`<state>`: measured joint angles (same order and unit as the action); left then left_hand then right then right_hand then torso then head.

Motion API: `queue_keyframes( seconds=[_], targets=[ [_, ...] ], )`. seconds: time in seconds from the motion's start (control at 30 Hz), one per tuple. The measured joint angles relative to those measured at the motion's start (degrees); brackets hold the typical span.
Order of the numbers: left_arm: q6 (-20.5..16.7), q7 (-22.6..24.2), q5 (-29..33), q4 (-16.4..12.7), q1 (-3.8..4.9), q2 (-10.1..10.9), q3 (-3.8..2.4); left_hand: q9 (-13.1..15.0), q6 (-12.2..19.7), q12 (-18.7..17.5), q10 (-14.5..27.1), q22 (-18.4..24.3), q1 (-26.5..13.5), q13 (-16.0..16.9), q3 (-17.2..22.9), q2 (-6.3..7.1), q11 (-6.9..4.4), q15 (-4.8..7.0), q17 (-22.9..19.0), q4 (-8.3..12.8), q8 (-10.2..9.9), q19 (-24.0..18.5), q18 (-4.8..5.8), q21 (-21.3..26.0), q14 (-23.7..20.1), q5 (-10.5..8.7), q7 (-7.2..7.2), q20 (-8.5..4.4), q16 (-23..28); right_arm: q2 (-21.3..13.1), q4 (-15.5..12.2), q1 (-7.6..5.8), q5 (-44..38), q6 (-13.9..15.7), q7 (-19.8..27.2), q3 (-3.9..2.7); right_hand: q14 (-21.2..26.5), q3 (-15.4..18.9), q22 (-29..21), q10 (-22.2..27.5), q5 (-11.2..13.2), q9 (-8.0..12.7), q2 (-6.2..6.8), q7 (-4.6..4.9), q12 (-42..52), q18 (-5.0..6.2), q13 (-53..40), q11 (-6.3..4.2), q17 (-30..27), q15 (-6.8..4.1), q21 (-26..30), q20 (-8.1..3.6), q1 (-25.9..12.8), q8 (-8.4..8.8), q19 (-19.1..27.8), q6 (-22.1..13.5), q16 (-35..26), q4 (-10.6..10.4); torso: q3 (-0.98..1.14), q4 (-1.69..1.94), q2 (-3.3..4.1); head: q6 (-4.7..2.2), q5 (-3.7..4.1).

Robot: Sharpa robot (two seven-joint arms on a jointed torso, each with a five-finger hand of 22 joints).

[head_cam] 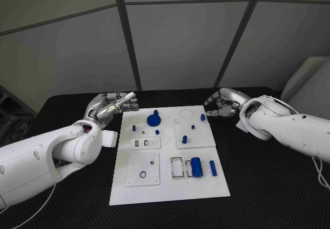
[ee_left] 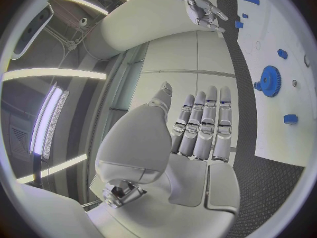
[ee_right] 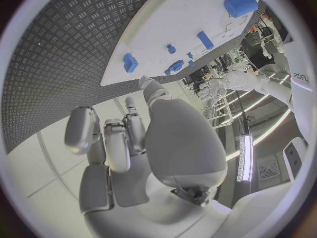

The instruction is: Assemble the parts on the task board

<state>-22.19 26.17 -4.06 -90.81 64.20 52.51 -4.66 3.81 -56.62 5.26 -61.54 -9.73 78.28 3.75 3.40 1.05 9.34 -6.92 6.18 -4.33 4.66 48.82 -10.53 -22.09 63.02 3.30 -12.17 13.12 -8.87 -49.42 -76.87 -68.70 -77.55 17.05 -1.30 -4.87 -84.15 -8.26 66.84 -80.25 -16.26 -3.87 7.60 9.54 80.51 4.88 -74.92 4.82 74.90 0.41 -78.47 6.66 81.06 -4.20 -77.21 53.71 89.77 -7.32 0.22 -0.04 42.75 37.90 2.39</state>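
Observation:
The white task board lies in the middle of the black table. A blue gear sits near its far edge, with small blue pegs around it. A blue cylinder and a thin blue bar lie nearer the front. My left hand hovers off the board's far left corner, fingers straight and together, holding nothing. My right hand hovers off the far right corner, fingers loosely bent, empty. In the left wrist view the gear lies beyond the flat left hand. The right wrist view shows the right hand beside the board.
Small white inset plates with slots and holes lie on the board. Grey wall panels stand behind the table. Black table surface stretches on both sides of the board.

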Motion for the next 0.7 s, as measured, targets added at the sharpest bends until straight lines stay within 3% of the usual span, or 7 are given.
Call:
queue_keyframes(
  seconds=[0.3,0.7],
  targets=[
    [0.1,0.0,-0.1,0.3,-0.01,-0.2,0.00,0.0,0.0,0.0,0.0,0.0,0.0,0.0,0.0,0.00,0.00,0.00,0.0,0.0,0.0,0.0,0.00,0.0,0.0,0.00,0.00,0.00,0.0,1.8,2.5,0.18,0.8,-2.0,0.7,0.00,0.0,0.0,0.0,0.0,0.0,0.0,0.00,0.00,0.0,0.00,0.0,0.00,0.0,0.00,0.0,0.00,0.0,0.00,0.0,0.0,0.0,0.0,-0.04,0.12,-0.02,0.32,0.18],
    [0.1,0.0,-0.1,0.6,-0.01,-0.3,0.00,0.0,0.0,0.0,0.0,0.0,0.0,0.0,0.0,0.00,0.00,0.00,0.0,0.0,0.0,0.0,0.00,0.0,0.0,0.00,0.00,0.00,0.0,2.8,3.9,0.77,0.9,-4.2,0.6,0.02,0.0,-0.2,-0.1,0.0,0.2,0.0,-0.23,0.00,0.0,0.00,0.0,0.00,0.0,0.00,0.0,0.00,0.2,0.00,0.0,0.0,0.0,0.2,-0.05,0.12,-0.08,0.51,0.05]
  ],
)
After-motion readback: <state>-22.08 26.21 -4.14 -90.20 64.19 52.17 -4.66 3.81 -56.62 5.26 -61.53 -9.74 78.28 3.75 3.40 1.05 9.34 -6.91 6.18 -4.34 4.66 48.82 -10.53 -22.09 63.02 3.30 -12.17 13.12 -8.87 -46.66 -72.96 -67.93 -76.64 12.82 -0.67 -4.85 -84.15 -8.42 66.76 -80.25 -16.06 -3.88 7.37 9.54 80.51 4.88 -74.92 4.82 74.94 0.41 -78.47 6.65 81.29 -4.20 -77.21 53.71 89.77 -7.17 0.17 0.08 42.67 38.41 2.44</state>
